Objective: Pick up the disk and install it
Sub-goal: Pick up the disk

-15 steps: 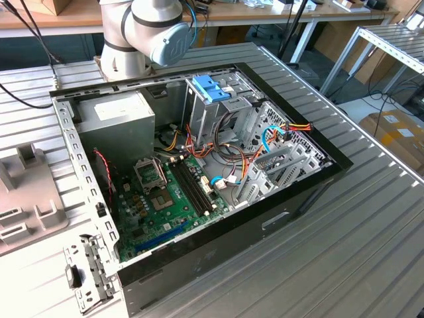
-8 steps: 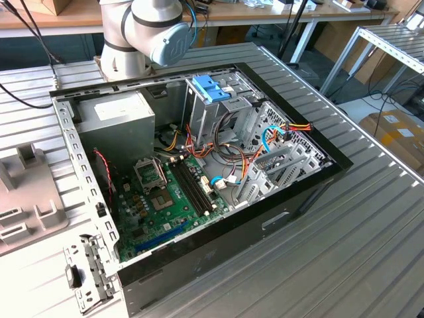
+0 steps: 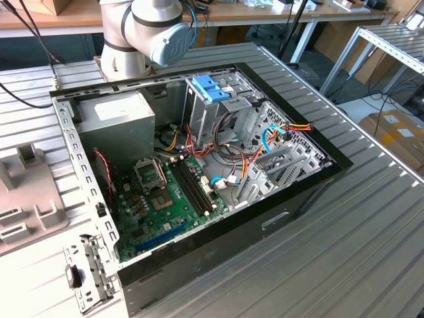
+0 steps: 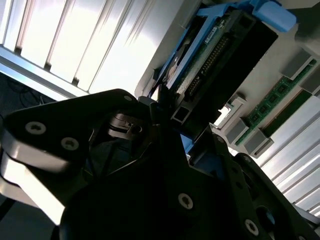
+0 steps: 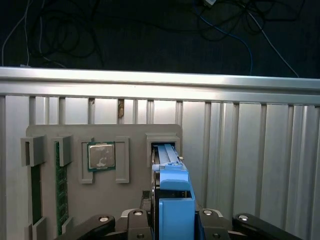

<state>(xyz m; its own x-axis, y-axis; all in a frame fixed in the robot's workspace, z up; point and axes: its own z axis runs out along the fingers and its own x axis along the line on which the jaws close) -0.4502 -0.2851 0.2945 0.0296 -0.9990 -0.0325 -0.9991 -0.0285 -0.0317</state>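
Observation:
In both wrist views the disk [image 5: 172, 200] [image 4: 210, 55] stands on edge in a slot of a grey holder tray [image 5: 132, 137], its blue plastic rail facing the camera and its green circuit board and connector showing. My gripper [image 5: 174, 216] [image 4: 180, 125] straddles the disk, with one black finger [image 5: 142, 220] pressed against each flat side; it looks shut on the disk. The disk's lower part still sits in the slot.
The holder tray also carries a processor chip [image 5: 101, 156] and memory sticks [image 5: 61, 190] [image 4: 280, 100]. In the exterior view an open computer case [image 3: 199, 252] lies on the ribbed metal table, with a grey cage with blue clips [image 3: 212, 89], a power-supply box [image 3: 122, 116] and a motherboard [image 3: 165, 199].

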